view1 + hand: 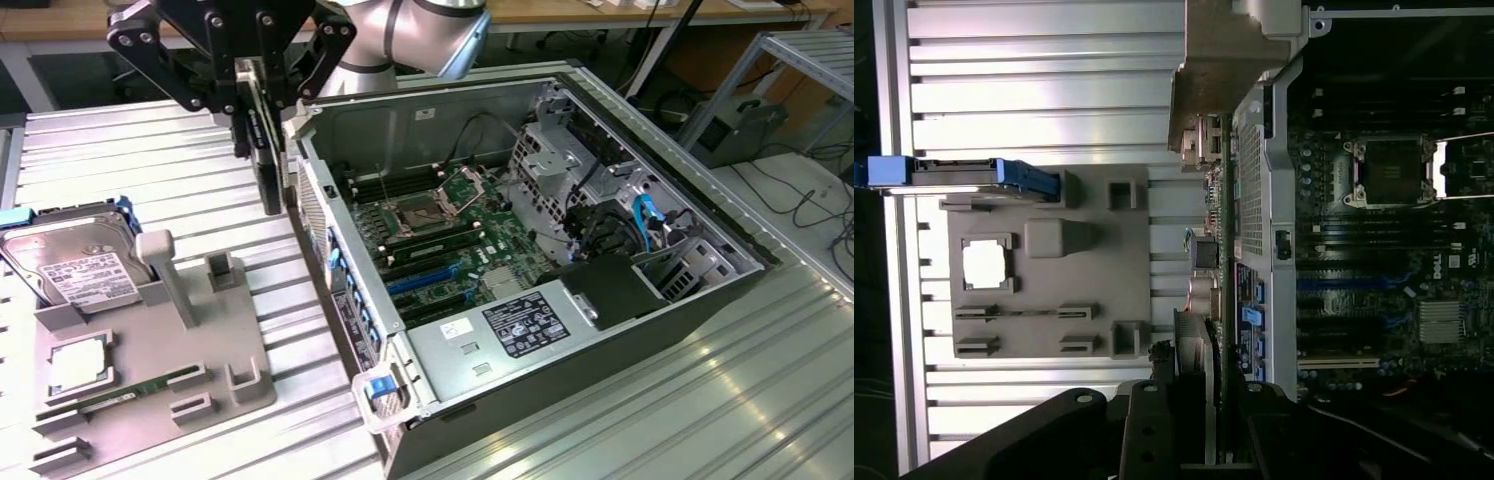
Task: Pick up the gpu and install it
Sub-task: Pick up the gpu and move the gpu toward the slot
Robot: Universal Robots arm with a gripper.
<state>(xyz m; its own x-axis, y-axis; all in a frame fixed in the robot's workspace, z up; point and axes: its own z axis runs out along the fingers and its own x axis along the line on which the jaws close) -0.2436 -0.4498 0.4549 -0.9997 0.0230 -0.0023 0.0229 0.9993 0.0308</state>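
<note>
**Gripper clamped on gpu, card hanging just outside case wall**

Wrist view: gripper (1206, 432) sits closest to the lens, black fingers (1144, 435) pinched on the gpu (1212, 340) from both faces. The card is seen edge-on. Its green board edge faces the pc case (1279, 215) and its cooler side faces the grey fixture tray (1054, 345). It sits just beside the case's perforated wall, on the outer side; touching or a thin gap, cannot tell. The motherboard (1384, 250) lies open past the wall, with blue slots (1344, 283) on it. A hard drive (954, 175) stands at the tray's far edge, well apart.

Exterior view: gripper (256, 80) is high up, closed on the card's upper edge. The gpu (267, 170) hangs upright, off the ribbed table (160, 150), between tray (200, 350) and case (441, 85).

Judgement: the step in hand reads as carrying the card to the case. Doing it well means a firm grip and a plumb card. The lower edge looks below the wall rim, so it needs height before any sideways travel or it clips the wall. The connector edge should run parallel to the blue slots (427, 275)
</note>
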